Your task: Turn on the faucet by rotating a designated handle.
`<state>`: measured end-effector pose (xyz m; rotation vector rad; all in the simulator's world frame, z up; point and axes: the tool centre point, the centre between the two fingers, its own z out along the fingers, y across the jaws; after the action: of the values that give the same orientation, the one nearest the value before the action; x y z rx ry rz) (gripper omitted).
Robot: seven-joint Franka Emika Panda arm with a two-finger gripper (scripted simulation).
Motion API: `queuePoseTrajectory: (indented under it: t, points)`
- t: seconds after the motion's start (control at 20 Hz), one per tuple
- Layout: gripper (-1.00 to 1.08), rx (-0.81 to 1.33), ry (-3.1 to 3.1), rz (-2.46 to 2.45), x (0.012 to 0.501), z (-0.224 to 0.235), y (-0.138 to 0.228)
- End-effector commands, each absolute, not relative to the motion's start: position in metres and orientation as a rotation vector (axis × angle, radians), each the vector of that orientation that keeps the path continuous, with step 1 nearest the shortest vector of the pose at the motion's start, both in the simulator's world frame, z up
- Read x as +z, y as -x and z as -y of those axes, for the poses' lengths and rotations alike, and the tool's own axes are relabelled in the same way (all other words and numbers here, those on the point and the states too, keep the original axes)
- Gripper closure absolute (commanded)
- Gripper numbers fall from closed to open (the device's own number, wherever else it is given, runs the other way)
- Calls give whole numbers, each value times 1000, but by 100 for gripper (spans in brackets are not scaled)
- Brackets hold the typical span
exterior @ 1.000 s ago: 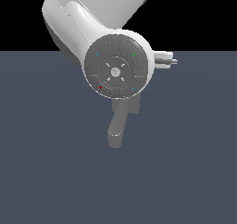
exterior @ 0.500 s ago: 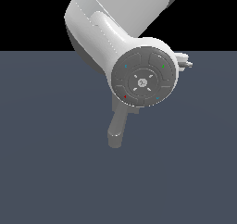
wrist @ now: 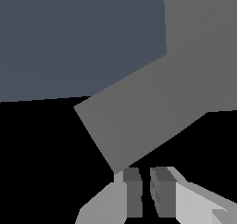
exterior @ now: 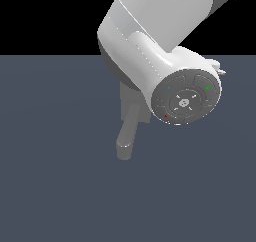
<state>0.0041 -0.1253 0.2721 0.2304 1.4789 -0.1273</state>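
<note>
I see the jaws of the gripper (wrist: pixel 144 190) nearly pressed together, pinching nothing, just beside a corner of the faucet (wrist: pixel 152 112). Spout (exterior: pixel 127 136) points toward 6 o'clock on the bench (exterior: pixel 50 161).

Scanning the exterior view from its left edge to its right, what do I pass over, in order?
Bare dark floor → grey faucet spout, its rounded end nearest the camera → the arm's round end cap → bare floor again. The faucet's block sits mostly hidden behind the arm, and the handle doesn't show in this view, but the gripper's finger tips peek out past the arm at the right.
</note>
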Motion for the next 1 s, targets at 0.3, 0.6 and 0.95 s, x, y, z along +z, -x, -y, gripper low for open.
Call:
queuePoseTrajectory:
  t: [0.3,0.6,0.95]
  points:
    - [108,-130,-154,-1564,234,138,-3]
    - [108,-135,-161,-1557,224,142,-1]
    - [108,-133,-158,-1561,198,148,0]
